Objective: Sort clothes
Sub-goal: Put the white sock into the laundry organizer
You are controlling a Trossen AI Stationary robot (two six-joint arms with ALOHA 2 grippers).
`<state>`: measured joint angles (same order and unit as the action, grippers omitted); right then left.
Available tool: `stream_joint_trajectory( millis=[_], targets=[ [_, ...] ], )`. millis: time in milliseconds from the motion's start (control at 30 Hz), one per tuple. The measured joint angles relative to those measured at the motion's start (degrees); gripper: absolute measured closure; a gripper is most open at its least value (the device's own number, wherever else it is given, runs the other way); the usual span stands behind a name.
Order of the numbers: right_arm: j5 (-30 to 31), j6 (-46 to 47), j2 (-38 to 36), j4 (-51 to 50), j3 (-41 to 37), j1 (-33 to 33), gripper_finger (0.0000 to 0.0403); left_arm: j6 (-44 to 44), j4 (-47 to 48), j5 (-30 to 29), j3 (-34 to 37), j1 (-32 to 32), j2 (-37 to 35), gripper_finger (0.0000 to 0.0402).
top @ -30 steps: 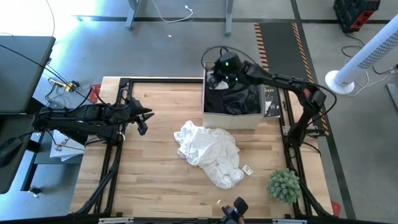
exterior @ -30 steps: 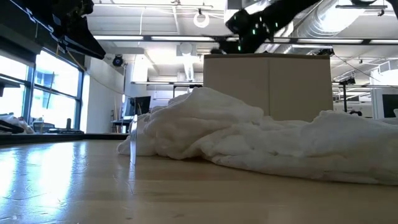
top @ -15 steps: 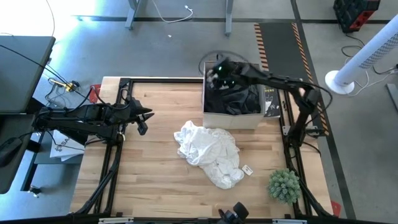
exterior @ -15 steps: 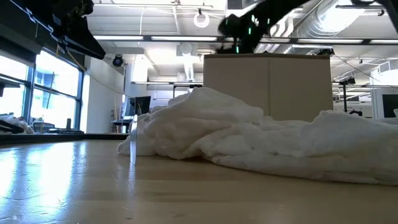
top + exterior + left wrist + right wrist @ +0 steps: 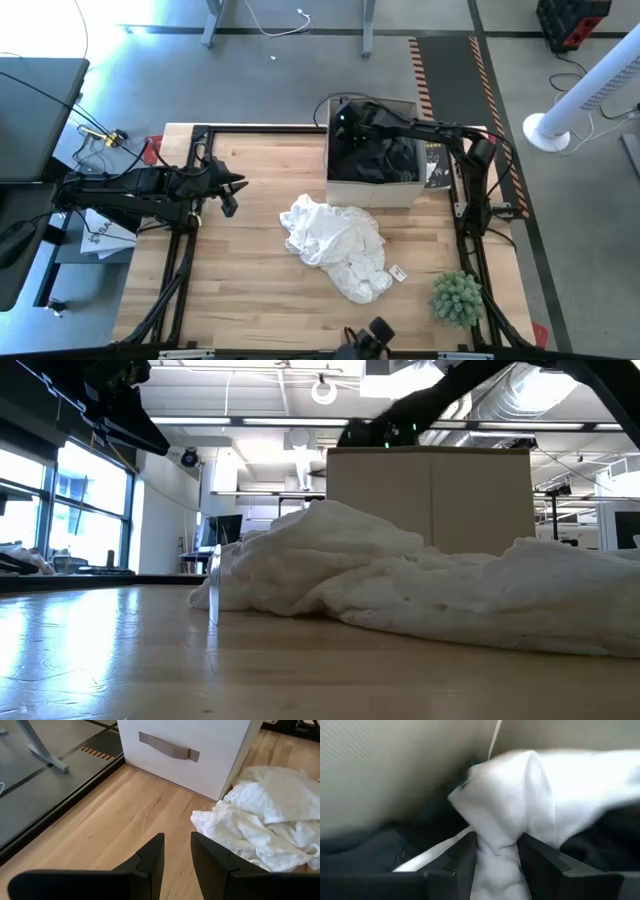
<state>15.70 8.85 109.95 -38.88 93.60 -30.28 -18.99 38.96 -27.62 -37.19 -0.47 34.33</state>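
Lying crumpled on the wooden desk (image 5: 240,290), near the middle: a white garment (image 5: 335,245), its long axis running diagonally from the desk's centre toward the corner with the small spiky green plant (image 5: 457,297). Filling the foreground of the low view as a rumpled heap (image 5: 420,590), just in front of the beige fabric bin (image 5: 430,495). Sitting inside that bin (image 5: 372,190), at the desk's far edge toward the right: dark clothes (image 5: 385,160), bunched with no clear direction.

Reaching into the far left corner of the bin: the right gripper (image 5: 347,118), arm stretching across the bin's top. Seen from its own wrist camera (image 5: 495,852): jaws part open around a fold of white fabric (image 5: 520,800), the cloth bulging up between and above the two dark fingers (image 5: 462,857), with dark fabric (image 5: 365,852) and the bin's inner wall (image 5: 390,765) just behind.

Hanging above the desk's left side, well apart from the garments: the left gripper (image 5: 228,190), pointing toward the bin. In the left wrist view (image 5: 176,851): jaws standing a little apart, holding and touching nothing, with the white garment (image 5: 265,815) and the bin's handled side (image 5: 200,750) lying ahead.
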Motion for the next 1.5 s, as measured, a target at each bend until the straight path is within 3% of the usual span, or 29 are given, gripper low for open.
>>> stream_joint_trajectory(
  millis=[133,267,533,733,933,1067,1167,1300,1500],
  targets=[
    [4.35,-0.02,-3.32,-10.18,8.2,2.92,0.0261,-0.31,0.18,0.09,0.0,0.0,0.02,0.0308],
    [4.53,-0.14,-7.14,-15.34,11.57,9.68,0.0261,-0.41,0.2,0.31,0.0,0.0,0.02,0.0308],
    [9.33,-0.38,-13.48,-15.55,2.94,32.99,0.0261,-0.42,0.2,0.35,0.0,0.0,0.02,0.0308],
    [9.24,17.15,-13.61,-10.23,-10.06,49.24,0.0261,-0.41,0.21,0.39,0.0,0.0,0.0,0.0308],
    [-6.45,40.47,-13.6,-4.81,-23.76,60.89,0.0261,-0.41,0.17,0.35,0.0,0.0,0.0,0.0308],
    [-6.68,50.19,-13.6,3.59,-30.39,64.67,0.0261,-0.39,0.17,0.11,0.0,0.0,0.02,0.0308],
    [-1.98,49.03,-13.2,10.86,-34.98,65.55,0.0261,-0.41,0.13,-0.02,0.0,0.0,0.02,0.0308],
    [-0.7,47.42,-10.86,11.92,-39.17,64.98,0.0273,-0.43,0.15,0.02,0.0,0.0,0.02,0.0308],
    [-1.57,47.16,-10.12,10.5,-38.57,63.06,0.0386,-0.41,0.13,0.02,0.0,0.0,0.01,0.0308]
  ],
)
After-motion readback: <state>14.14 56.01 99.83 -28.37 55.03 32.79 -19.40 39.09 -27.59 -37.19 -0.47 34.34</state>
